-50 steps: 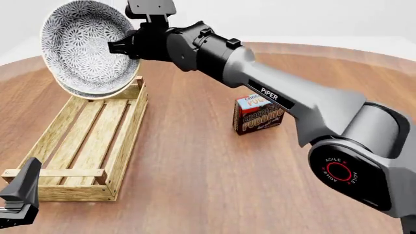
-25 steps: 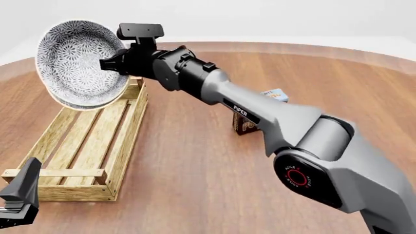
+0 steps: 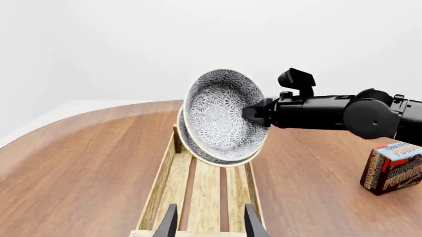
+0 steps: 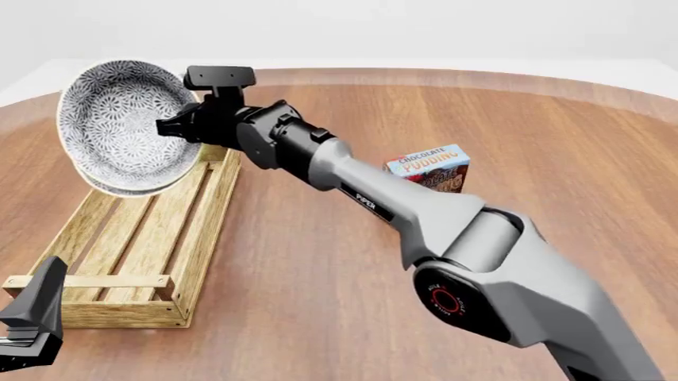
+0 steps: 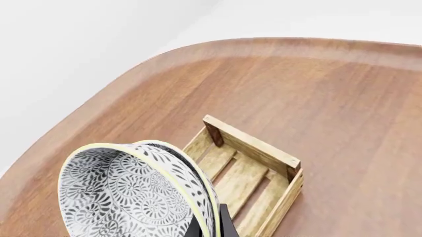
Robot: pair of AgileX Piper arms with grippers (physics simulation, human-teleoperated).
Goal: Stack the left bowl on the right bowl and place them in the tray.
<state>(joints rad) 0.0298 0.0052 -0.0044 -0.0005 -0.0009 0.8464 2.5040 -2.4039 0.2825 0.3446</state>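
Two white bowls with a grey floral pattern are nested and tilted on edge above the far end of the tray (image 4: 203, 230). They look alike, so I cannot tell the left bowl from the right bowl. The inner bowl (image 4: 125, 119) (image 3: 221, 116) (image 5: 125, 197) faces the camera, and only the rim of the outer bowl (image 4: 117, 187) (image 3: 189, 145) (image 5: 191, 170) peeks out behind it. My right gripper (image 4: 175, 127) (image 3: 254, 114) (image 5: 211, 228) is shut on their rims. My left gripper (image 4: 32, 325) (image 3: 209, 224) hangs open and empty at the tray's near end.
A chocolate pudding box (image 4: 429, 167) (image 3: 390, 168) stands on the wooden table, right of the tray (image 3: 165, 173) (image 5: 254, 145). The right arm stretches diagonally across the table from the near right.
The right arm has carried the nested bowls left and down toward the tray's far end. The pudding box, partly covered by the arm before, is still partly hidden. The left gripper has not moved.
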